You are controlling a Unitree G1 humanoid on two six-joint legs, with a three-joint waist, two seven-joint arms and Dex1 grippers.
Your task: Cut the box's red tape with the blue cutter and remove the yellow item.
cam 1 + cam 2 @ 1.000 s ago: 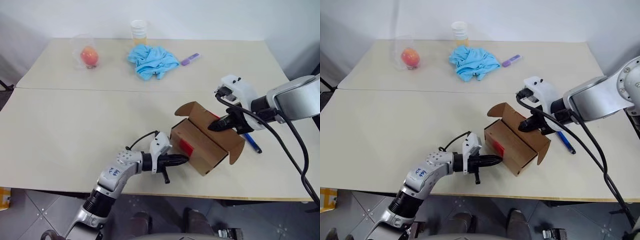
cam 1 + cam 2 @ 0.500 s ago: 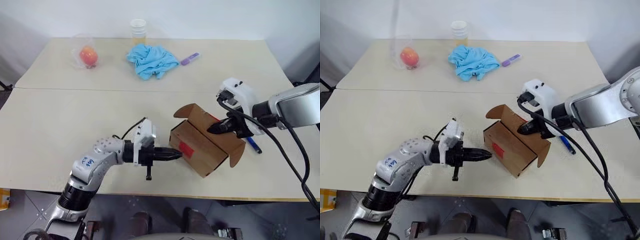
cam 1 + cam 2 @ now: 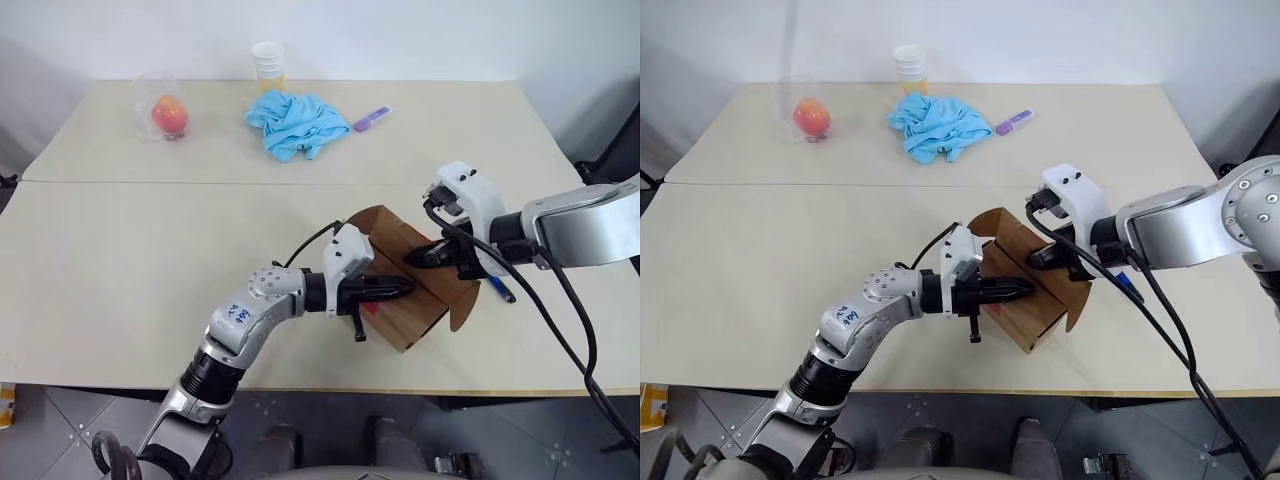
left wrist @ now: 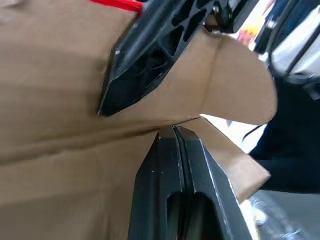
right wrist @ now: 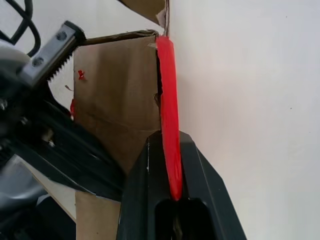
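Left gripper (image 3: 405, 289) seemingly rests atop the box (image 3: 405, 318).

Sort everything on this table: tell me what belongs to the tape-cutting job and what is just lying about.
Belongs to the job:
box
red tape, pinched in the shut right gripper
blue cutter, lying on the table beside the box
left gripper, shut, at the box

Just lying about:
fruit in clear plastic
blue cloth
stacked cups
purple marker
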